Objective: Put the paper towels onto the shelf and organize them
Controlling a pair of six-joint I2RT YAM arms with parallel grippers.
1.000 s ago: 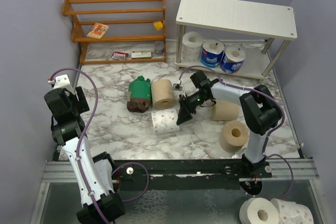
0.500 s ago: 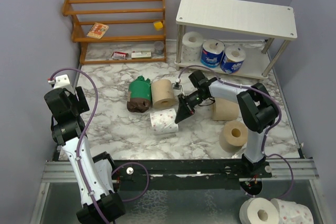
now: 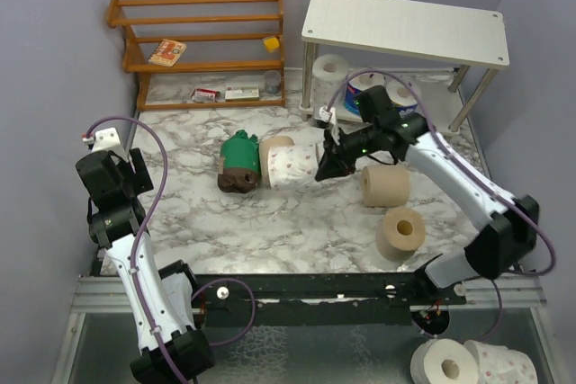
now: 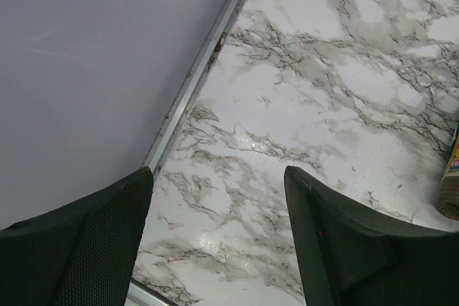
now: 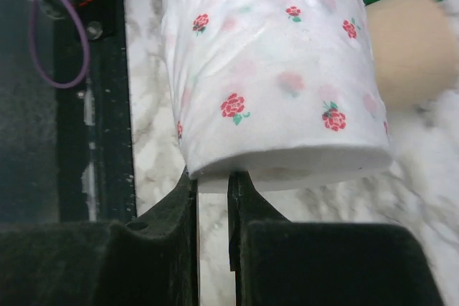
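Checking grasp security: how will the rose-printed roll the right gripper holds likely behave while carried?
The rose-printed roll looks soft: its surface is wrinkled, so it probably squashes. The right gripper pinches only its rim, so it may sag or slip. Being cylindrical, it would likely roll if dropped.

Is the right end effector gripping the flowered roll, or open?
Shut on it: the right end effector pinches the flowered roll by its rim, fingers nearly touching.
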